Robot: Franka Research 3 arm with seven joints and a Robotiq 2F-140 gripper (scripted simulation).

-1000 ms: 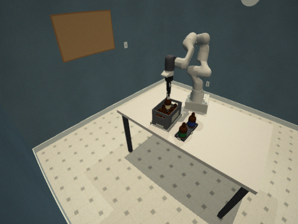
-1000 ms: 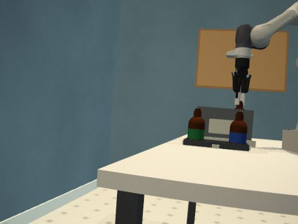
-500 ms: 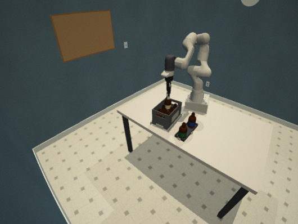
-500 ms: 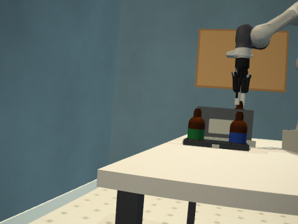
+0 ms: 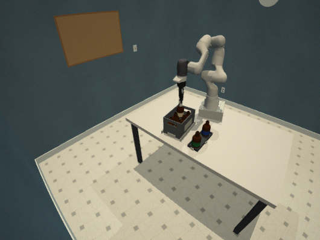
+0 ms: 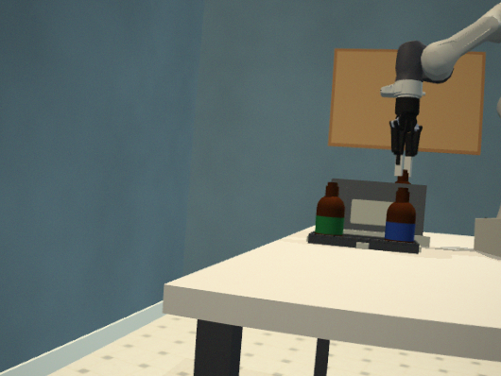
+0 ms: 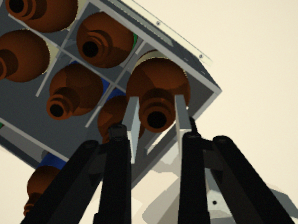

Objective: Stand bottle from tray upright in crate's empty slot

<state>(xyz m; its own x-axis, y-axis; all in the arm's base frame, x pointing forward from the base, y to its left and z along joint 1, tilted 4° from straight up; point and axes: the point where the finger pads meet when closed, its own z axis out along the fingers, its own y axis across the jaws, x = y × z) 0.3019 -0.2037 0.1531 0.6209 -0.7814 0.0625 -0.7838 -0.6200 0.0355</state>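
While the arm hangs straight down over the crate (image 5: 178, 124) near the middle of the top view, the gripper (image 7: 157, 111) is pinching the neck of a bottle (image 7: 158, 90), one pale pad on each side of its mouth. In the wrist view that bottle sits in the crate's corner cell, at centre frame, with five other bottle mouths filling the cells toward the upper left.

I judge this to be the placing step, nearly done: the bottle is in or just above the one free slot, and it looks upright (the mouth faces straight back at the camera). What comes next, I think, is to settle it to the bottom if it is not there yet, spread the fingers, and lift straight up without nudging the neighbours or the loose crate.

On the tray (image 6: 363, 242), lower right of the exterior view, two bottles stand: one with a green band (image 6: 330, 211), one with a blue band (image 6: 401, 216).

How deep the held bottle sits I cannot tell. The crate wall hides its body in the top view, and in the exterior view the blue bottle and the crate cover all but its top (image 6: 403, 179). The wrist view cuts off the crate's far cells, and the arm's base is cropped at the exterior view's right edge.
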